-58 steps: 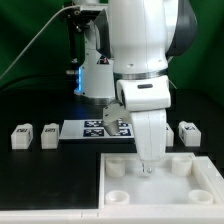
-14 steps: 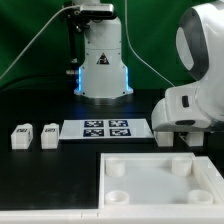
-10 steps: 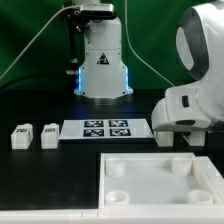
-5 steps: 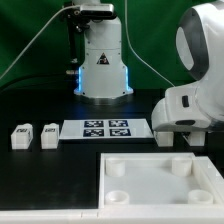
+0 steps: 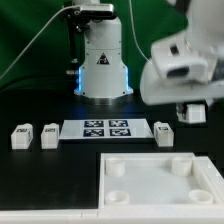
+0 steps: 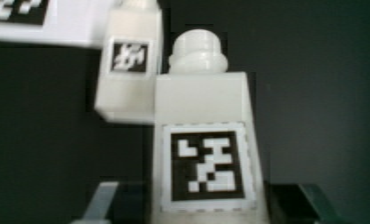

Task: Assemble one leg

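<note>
Black tabletop (image 5: pixel 40 175), green backdrop. Gripper (image 6: pixel 203 205) fingers (image 6: pixel 104 200) clamped on leg (image 5: pixel 193 113). Tag faces wrist camera, rounded peg end points away from fingers. Leg held clear of surface, toward tabletop edge on exterior view's right. Second leg (image 5: pixel 163 131) lies on tabletop near it, just beside marker board (image 5: pixel 107 128). Panel (image 5: pixel 150 158) at near corner, exterior view's right. Third leg (image 5: pixel 21 135) and fourth leg (image 5: pixel 49 134) toward opposite edge.

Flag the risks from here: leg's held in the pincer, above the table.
1. The pincer seems to hold the leg only at the end away from its rounded peg; it might tilt or slip in transit.
2. A second leg lies close by; a low swing could knock it.
3. Any tilt could jam the peg at a corner socket of the panel.
</note>
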Controlling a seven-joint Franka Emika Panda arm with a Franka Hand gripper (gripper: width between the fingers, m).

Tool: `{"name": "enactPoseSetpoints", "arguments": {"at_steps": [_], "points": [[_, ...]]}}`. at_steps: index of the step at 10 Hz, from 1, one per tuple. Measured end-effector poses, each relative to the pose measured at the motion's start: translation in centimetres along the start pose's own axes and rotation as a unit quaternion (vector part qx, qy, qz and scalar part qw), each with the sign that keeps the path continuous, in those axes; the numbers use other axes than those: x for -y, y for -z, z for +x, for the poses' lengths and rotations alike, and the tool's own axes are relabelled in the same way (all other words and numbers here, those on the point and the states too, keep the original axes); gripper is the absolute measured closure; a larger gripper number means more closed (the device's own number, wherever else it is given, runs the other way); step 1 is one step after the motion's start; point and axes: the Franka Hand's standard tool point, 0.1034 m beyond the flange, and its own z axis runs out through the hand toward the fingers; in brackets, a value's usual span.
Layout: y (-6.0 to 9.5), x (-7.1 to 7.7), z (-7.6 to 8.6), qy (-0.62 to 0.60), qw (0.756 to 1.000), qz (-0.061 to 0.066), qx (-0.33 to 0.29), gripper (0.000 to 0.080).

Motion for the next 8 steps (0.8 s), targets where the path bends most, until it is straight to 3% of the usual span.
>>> {"name": "enactPoseSetpoints", "arguments": {"at_steps": [1,2,6,8], "points": [[2.7,-0.7,0.4,-0.006,0.998,0.002,-0.069,0.0508],[4.2,-1.1,0.1,-0.007,0.992,0.001,-0.124,0.0507],[4.8,-1.3,0.9,0.004,0.948,0.002,-0.318,0.0507],[9.1,-3.0,4.2,0.022,0.905,-0.006,-0.425,0.0506]]}}
